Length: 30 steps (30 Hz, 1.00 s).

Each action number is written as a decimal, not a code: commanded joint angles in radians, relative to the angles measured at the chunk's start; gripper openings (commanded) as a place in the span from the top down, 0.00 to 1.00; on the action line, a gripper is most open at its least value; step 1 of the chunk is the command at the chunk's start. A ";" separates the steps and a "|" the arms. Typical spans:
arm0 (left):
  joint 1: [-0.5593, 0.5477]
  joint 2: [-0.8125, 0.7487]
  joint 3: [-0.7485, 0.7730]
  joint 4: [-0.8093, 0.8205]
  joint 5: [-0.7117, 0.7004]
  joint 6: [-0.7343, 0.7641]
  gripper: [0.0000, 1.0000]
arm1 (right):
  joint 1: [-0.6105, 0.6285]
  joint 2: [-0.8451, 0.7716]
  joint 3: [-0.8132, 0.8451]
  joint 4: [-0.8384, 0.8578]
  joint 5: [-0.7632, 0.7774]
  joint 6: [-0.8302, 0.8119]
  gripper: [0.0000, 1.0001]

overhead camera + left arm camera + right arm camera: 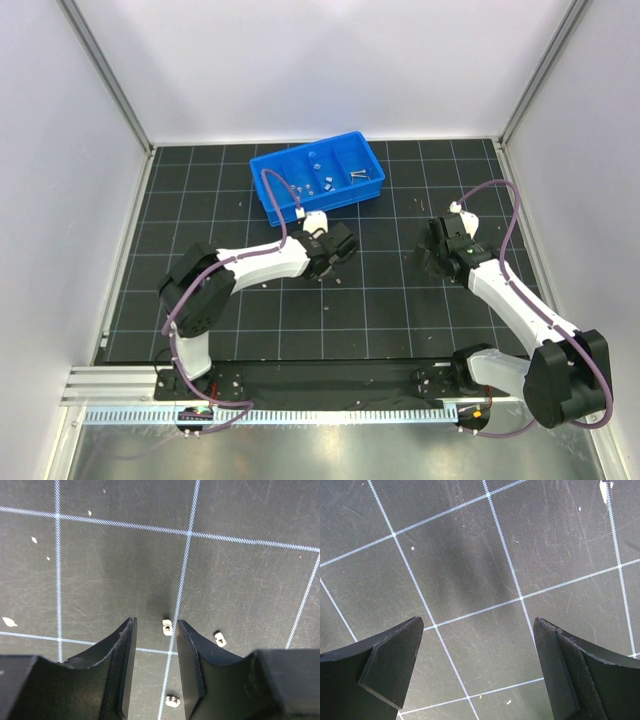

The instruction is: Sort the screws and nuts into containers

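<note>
On the grid mat (100, 555) near the blue tray (350, 200), left gripper (155, 622) narrowly spread around one nut (167, 626), two other nuts (220, 639) close by, right gripper (477, 625) wide apart, tray contents indistinct.

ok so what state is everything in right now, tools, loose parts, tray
left tool, open, low over the mat, nothing gripped
right tool, wide open, empty
loose nuts, three lying on the mat, one at the mouth of the left tool's gap
blue tray, upright on the mat, a few small silver pieces in its sections
</note>
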 commanded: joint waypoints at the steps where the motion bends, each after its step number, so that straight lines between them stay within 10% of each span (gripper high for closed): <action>1: -0.026 0.030 0.001 0.015 -0.023 -0.048 0.60 | -0.001 -0.019 0.006 0.025 0.018 -0.011 0.00; 19: -0.030 0.067 -0.056 0.051 -0.010 -0.091 0.71 | -0.001 -0.025 0.000 0.025 0.019 -0.009 0.00; 30: -0.018 0.019 -0.096 0.093 -0.009 -0.056 0.98 | -0.001 -0.022 0.001 0.025 0.014 -0.006 0.00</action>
